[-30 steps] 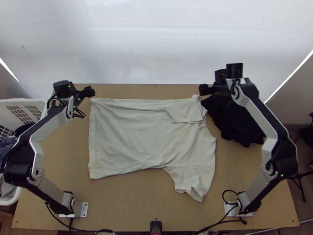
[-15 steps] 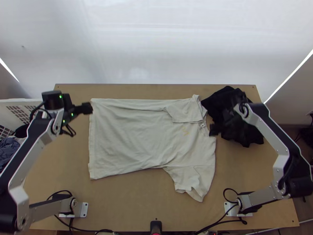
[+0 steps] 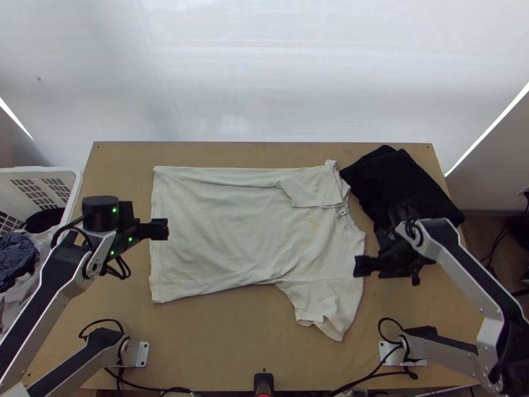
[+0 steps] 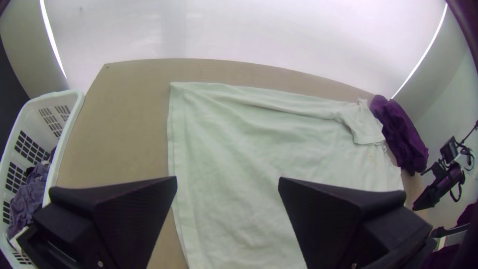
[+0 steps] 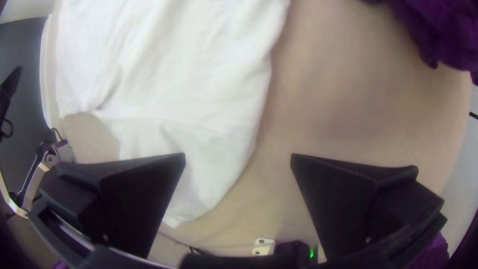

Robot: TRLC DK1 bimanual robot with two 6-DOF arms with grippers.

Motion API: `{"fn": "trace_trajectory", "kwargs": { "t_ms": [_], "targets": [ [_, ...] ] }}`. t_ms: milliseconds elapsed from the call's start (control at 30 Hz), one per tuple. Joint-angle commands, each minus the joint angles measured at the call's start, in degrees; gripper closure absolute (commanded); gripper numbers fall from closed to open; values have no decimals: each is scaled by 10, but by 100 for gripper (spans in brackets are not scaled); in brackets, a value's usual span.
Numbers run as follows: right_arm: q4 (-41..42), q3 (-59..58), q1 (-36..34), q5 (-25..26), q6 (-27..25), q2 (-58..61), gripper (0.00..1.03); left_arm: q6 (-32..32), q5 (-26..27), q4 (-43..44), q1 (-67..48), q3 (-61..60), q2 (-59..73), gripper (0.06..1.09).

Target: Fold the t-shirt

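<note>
Seen in the top view, a pale, softly creased knit t-shirt is lying spread on the smooth wooden table, its straight hem facing nine o'clock and its collar facing three. One sleeve is resting folded in over the body at one o'clock; the other sleeve, wrinkled and flared, is pointing to five. The left gripper is hanging over the hem at nine o'clock, its jaws standing wide apart. The right gripper is hovering by the shirt's shoulder edge, between three and four o'clock, its jaws also standing wide apart. Matte dark cloth is lying heaped at two o'clock. A white slotted plastic basket is holding crumpled clothes at nine.
</note>
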Motion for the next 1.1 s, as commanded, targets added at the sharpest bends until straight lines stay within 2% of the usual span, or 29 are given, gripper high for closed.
{"fn": "trace_trajectory", "kwargs": {
  "t_ms": [0, 167, 333, 400, 600, 667, 700, 867, 900, 933, 967, 1000, 1067],
  "targets": [
    [30, -70, 35, -2, 44, -51, 5, -4, -10, -13, -11, -26, -37, 10],
    [66, -77, 38, 1, 53, -21, 6, -3, -17, -11, -11, -30, -39, 10],
    [82, -76, 66, 8, 53, 5, 20, -2, -18, -9, -11, -35, -41, 10],
    [90, -80, 74, 19, 52, 6, 32, 0, -19, -9, -11, -35, -43, 10],
    [115, -101, 75, 57, 30, -1, 34, 8, -19, -9, -4, -35, -50, 10],
    [132, -110, 71, 68, 19, -6, 46, 12, -19, -9, -1, -36, -51, 10],
    [138, -116, 66, 71, 17, -11, 48, 13, -19, -9, 1, -36, -51, 10],
    [144, -123, 56, 72, 6, -21, 48, 13, -19, -9, 4, -38, -55, 10],
    [144, -123, 57, 72, 6, -21, 52, 14, -19, -11, 4, -39, -57, 10],
    [151, -124, 57, 72, 5, -24, 64, 14, -19, -13, 3, -41, -58, 10],
    [158, -128, 56, 72, 5, -30, 70, 15, -19, -13, 3, -42, -60, 10],
    [165, -131, 57, 72, 5, -35, 73, 15, -19, -13, 3, -42, -61, 10],
    [166, -131, 60, 72, 5, -36, 73, 16, -19, -13, 3, -41, -61, 10]
  ]
}}
